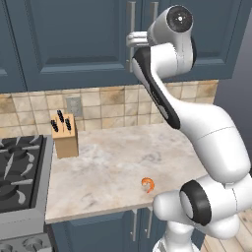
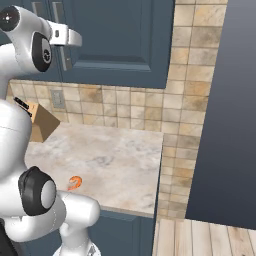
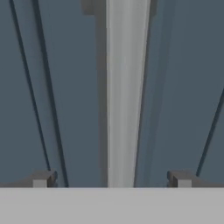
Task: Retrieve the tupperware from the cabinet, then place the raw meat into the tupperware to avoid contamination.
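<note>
My gripper (image 3: pixel 112 180) is raised to the cabinet (image 1: pixel 74 44), a dark blue-grey wall unit with panelled doors above the tiled backsplash (image 1: pixel 113 106). In my hand view a silver bar handle (image 3: pixel 124 92) runs the full height of the frame, its long axis straight up and down, and it sits between my two dark fingertips (image 3: pixel 43 179), which stand apart on either side of it without touching it. The doors are shut, panel grooves running parallel to the handle. No brand, label or lettering can be read on anything.

From left to right in the left base view: a black stove (image 1: pixel 19 167) at the edge, then a wooden knife block (image 1: pixel 64 135) with dark handles, standing on the pale marbled counter (image 1: pixel 108 162) against the backsplash. Further right, near the counter's front edge, lies the raw meat (image 1: pixel 147 184), a small curled orange shrimp with paler stripes, well apart from the knife block. I cannot tell which way it points; it is too small. Below it are the base cabinet's small handles (image 1: pixel 133 224).
</note>
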Robot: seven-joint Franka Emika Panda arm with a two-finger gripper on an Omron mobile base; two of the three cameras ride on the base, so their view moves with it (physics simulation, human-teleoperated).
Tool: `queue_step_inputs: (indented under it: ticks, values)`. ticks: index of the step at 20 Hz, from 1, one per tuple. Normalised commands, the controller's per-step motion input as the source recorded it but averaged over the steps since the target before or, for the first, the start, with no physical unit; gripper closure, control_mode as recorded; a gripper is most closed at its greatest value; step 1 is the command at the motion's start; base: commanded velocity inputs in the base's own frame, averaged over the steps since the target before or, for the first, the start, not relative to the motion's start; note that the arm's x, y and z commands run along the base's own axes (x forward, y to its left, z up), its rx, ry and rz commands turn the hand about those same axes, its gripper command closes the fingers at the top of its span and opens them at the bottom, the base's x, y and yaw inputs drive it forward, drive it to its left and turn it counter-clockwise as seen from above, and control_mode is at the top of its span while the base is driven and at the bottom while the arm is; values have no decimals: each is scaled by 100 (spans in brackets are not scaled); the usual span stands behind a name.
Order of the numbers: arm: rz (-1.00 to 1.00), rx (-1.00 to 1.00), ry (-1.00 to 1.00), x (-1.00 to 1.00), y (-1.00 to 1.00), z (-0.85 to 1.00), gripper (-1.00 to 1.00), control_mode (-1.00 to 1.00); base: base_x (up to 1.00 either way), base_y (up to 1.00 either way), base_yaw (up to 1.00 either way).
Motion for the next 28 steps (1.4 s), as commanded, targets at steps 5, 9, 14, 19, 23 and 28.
queue_step_inputs:
  ticks: [5,9,14,19,23,28]
  values:
    - [0,0,-1,18,0,-9,100,-100,0,0,0]
    - [0,0,0,14,0,-4,100,-100,0,0,0]
    - [0,0,0,5,0,-2,100,-100,0,0,0]
    - [0,0,1,-1,-2,-5,100,-100,0,0,0]
    - [0,0,1,-26,-16,-6,100,-100,0,0,0]
    - [0,1,0,-43,-26,-3,100,-100,0,0,0]
